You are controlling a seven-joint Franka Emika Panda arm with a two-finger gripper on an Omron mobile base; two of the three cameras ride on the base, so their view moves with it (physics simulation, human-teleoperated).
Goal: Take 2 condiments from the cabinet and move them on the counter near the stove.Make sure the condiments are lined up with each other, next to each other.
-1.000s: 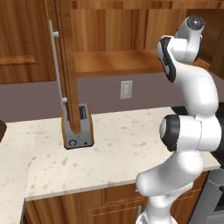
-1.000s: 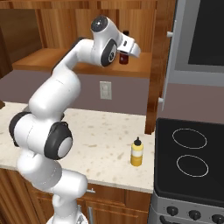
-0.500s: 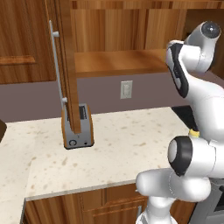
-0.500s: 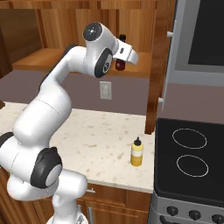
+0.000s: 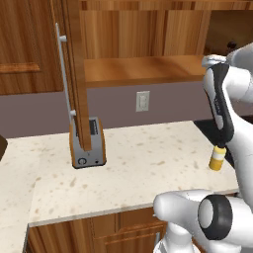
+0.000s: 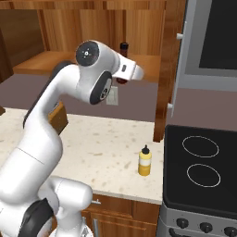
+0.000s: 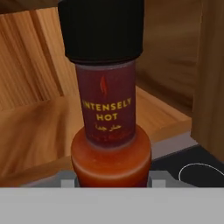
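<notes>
My gripper [image 7: 112, 181] is shut on the dark red sauce bottle [image 7: 107, 118], which has a black cap and fills the hand view upright. In the right base view the hand [image 6: 126, 73] holds this bottle [image 6: 123, 46] at the front edge of the open cabinet's shelf [image 6: 46, 62]. The yellow squeeze bottle [image 6: 145, 161] stands upright on the beige counter [image 6: 102, 152], just left of the black stove [image 6: 203, 162]. It also shows at the right in the left base view, as the yellow bottle [image 5: 216, 158] partly behind my arm.
The cabinet door [image 5: 74, 74] hangs open over the counter with its silver bar handle [image 5: 62, 74]. A silver and orange toaster [image 5: 88, 148] stands under it. A second door edge [image 6: 167, 69] and a microwave [image 6: 215, 37] lie right of the hand.
The arm has folded back and drawn the red bottle a little out of the cabinet toward me. The yellow bottle has stayed put.
</notes>
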